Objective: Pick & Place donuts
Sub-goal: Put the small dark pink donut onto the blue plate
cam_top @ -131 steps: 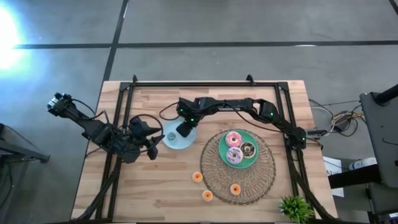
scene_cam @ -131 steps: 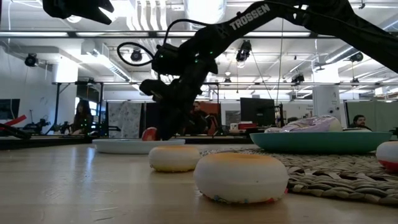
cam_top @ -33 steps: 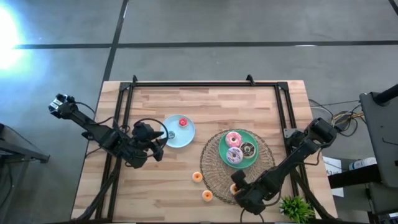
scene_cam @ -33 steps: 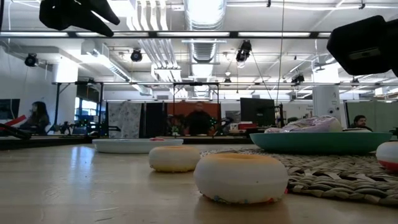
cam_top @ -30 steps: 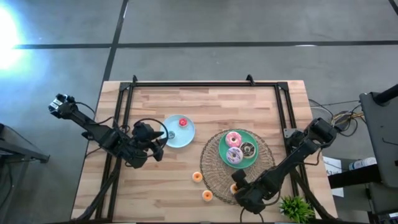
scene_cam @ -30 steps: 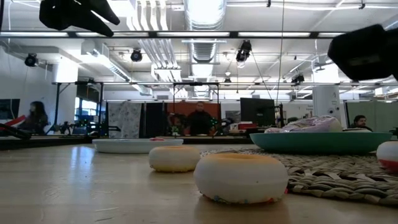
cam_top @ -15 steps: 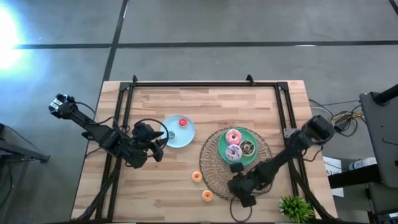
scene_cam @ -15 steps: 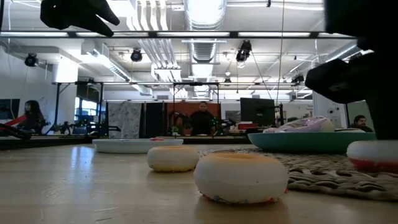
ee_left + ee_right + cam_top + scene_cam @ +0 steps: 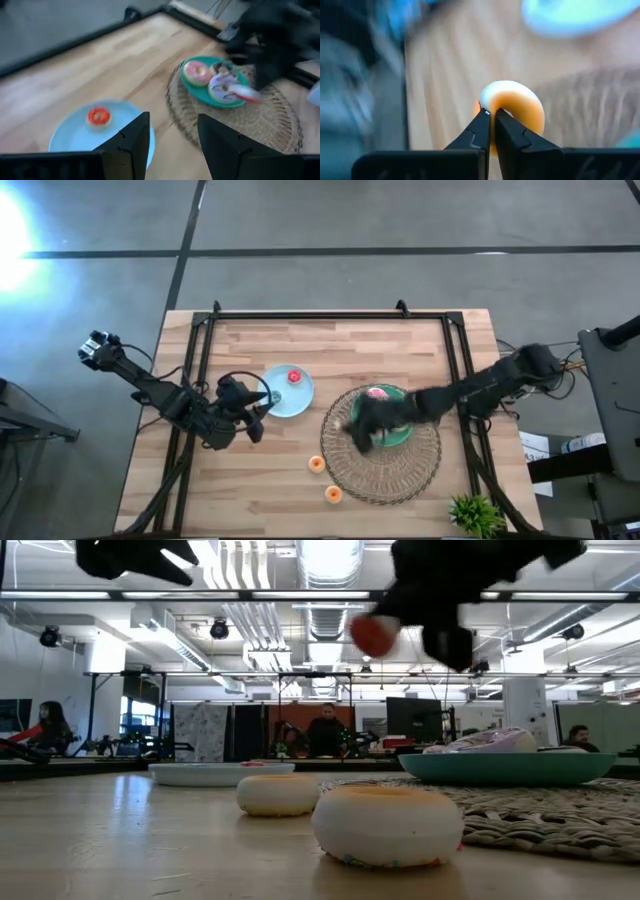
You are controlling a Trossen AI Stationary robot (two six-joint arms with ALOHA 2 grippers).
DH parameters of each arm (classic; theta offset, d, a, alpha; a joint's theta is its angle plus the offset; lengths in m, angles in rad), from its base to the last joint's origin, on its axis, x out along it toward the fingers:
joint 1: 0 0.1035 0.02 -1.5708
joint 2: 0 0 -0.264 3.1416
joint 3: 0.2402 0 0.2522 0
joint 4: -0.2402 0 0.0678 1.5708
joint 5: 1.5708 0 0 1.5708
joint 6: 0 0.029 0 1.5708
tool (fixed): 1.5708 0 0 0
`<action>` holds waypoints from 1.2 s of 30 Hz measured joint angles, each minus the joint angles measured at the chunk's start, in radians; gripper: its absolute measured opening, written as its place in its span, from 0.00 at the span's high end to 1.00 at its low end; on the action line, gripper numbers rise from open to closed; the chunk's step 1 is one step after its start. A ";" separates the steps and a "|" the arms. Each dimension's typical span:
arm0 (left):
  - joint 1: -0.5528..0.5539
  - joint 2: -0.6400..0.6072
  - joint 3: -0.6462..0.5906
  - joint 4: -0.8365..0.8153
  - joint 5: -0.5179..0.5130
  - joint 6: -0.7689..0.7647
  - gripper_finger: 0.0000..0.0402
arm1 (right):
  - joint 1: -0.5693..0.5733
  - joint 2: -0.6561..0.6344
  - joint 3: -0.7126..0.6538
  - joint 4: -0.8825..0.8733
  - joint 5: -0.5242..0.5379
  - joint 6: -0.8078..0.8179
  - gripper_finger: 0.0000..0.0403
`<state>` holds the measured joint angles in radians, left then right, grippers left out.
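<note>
Small orange mini ring donut [image 9: 512, 116], pinched between the closed fingers of the right gripper [image 9: 491, 122], raised above the round woven wicker mat [image 9: 385, 470] beside the green plate [image 9: 400, 435]. Two orange mini donuts [image 9: 317, 464] lie on the wooden table [image 9: 250, 490]. Left gripper [image 9: 172, 142], fingers apart, hovers beside the light-blue plate [image 9: 300, 398].

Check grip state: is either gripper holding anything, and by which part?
The right gripper pinches a mini orange donut by its ring wall, one finger through the hole. The left gripper is open, empty.
</note>
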<state>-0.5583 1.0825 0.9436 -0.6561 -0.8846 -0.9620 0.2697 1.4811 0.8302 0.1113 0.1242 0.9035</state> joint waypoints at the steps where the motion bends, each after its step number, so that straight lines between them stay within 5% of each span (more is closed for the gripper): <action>1: 0.000 0.002 0.000 0.030 -0.011 0.046 0.65 | -0.039 -0.011 -0.034 0.117 0.014 0.051 0.98; 6: 0.000 0.045 0.000 0.191 -0.090 0.297 0.65 | -0.166 0.009 -0.136 0.606 0.068 0.280 0.97; 13: 0.018 0.180 0.000 0.369 -0.217 0.570 0.65 | -0.198 0.154 -0.037 0.829 0.088 0.429 0.96; 18: 0.030 0.244 0.000 0.385 -0.311 0.561 0.65 | -0.200 0.235 0.080 0.819 0.112 0.459 0.96; 36: 0.089 0.259 0.011 0.464 -0.380 0.559 0.65 | -0.198 0.348 0.260 0.781 0.149 0.537 0.96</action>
<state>-0.4697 1.3411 0.9546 -0.1923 -1.2646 -0.4030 0.0719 1.8286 1.0901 0.8926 0.2728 1.4408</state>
